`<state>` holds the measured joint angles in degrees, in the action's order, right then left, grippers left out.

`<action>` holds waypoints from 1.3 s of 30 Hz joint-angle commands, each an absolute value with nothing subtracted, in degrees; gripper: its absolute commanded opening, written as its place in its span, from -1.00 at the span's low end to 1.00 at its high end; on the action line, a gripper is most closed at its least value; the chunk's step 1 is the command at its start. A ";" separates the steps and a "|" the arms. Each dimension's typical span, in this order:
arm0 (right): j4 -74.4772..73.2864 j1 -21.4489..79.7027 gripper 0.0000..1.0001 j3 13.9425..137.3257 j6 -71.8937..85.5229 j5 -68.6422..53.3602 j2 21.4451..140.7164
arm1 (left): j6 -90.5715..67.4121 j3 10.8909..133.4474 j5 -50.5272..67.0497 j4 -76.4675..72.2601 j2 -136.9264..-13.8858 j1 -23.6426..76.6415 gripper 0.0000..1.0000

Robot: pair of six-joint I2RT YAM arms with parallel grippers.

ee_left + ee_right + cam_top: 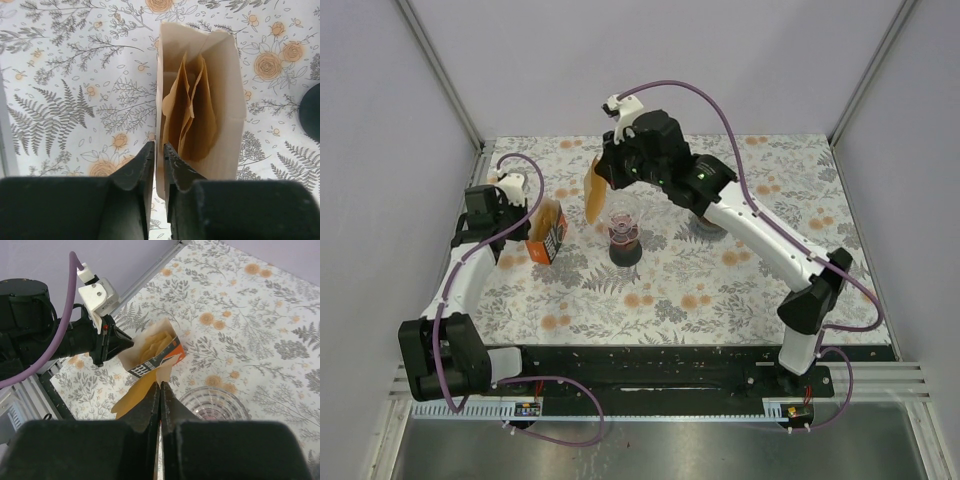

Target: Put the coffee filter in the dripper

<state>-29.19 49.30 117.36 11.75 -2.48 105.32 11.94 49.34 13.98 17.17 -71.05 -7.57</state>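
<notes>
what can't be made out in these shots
- Top view: where the coffee filter is pinched, covered by the arm's wrist; the print on the filter box, too small to read.
- Right wrist view: most of the dripper, behind the right gripper; only part of its rim shows.
- Left wrist view: the dark shape, cut off by the right edge.

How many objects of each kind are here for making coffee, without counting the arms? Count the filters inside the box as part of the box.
Loose coffee filter: 1
Filter box: 1
Dripper: 1
Total: 3
</notes>
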 commanded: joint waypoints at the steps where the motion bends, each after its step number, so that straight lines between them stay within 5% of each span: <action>1: -29.62 48.96 -1.00 114.88 8.88 2.72 99.06 | 11.34 50.45 17.48 14.76 -71.72 -8.17 -0.54; 13: -29.62 48.43 -1.00 111.97 7.56 6.50 96.68 | 13.18 57.56 22.49 22.84 -68.56 -8.17 0.57; 27: -29.53 47.64 -1.00 111.53 8.44 7.82 96.50 | 13.27 73.73 30.67 35.15 -66.89 -5.55 0.80; 39: -29.44 46.67 -1.00 111.45 9.93 7.64 96.86 | 13.45 89.46 25.85 46.40 -67.59 15.01 0.98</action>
